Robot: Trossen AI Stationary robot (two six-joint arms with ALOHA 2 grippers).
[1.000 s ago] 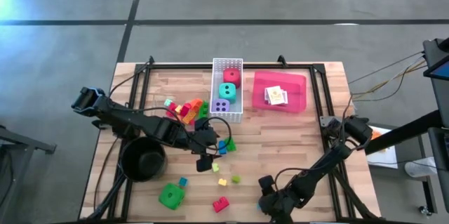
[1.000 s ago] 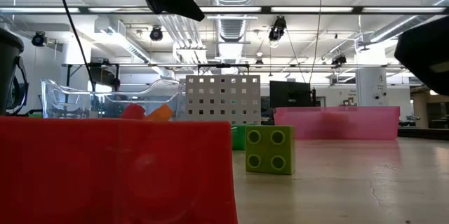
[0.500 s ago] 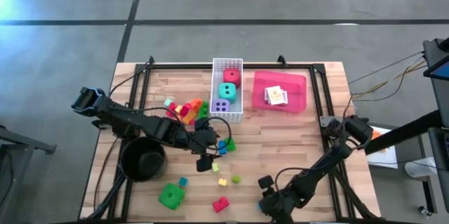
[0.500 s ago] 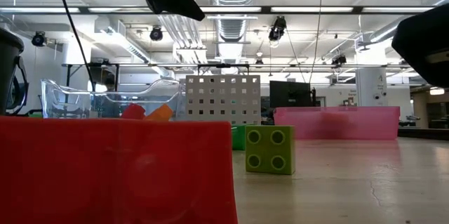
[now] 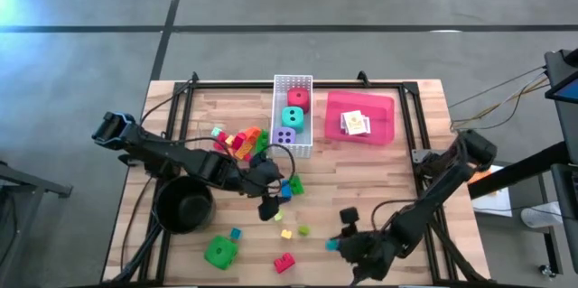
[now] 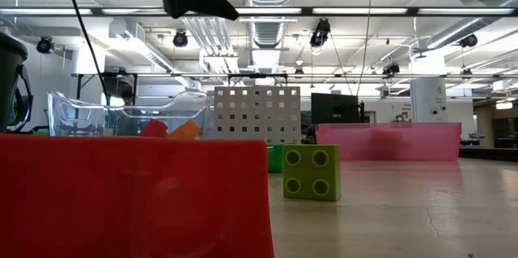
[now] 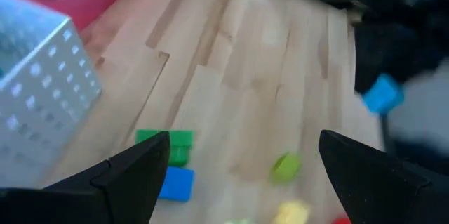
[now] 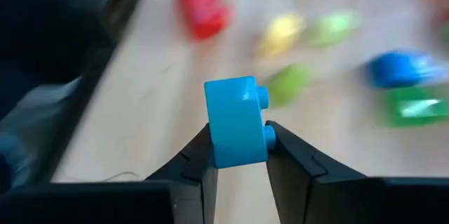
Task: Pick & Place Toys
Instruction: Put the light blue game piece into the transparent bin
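My right gripper (image 5: 336,241) hangs over the table's near right part, shut on a small blue brick (image 8: 237,120). My left gripper (image 5: 270,207) stands open over the table's middle, above loose bricks: a green one (image 7: 165,146), a blue one (image 7: 175,182), a lime one (image 7: 285,166) and a yellow one (image 7: 291,212). A green die (image 5: 219,252) and a red brick (image 5: 284,262) lie on the wood near the front edge. More bricks (image 5: 239,140) lie in a heap at the far left. My right gripper pinches the blue brick's two opposite sides, at its lower part (image 8: 231,157), between its two fingers (image 8: 200,164). The brick's studs point sideways, past one finger. It is lifted clear of the table, its upper part standing out beyond the fingertips.
A white perforated basket (image 5: 279,134) at the far middle holds red, teal and purple dice. Beside it a pink tray (image 5: 384,130) holds a card pack (image 5: 355,123). A round black pot (image 5: 185,202) sits at the near left. Black rails run along the table's edges.
My right gripper has risen from near the table's front edge, out through the top of the low view, and has come a little toward the far edge. The blue brick has gone up with it, clear of the wood.
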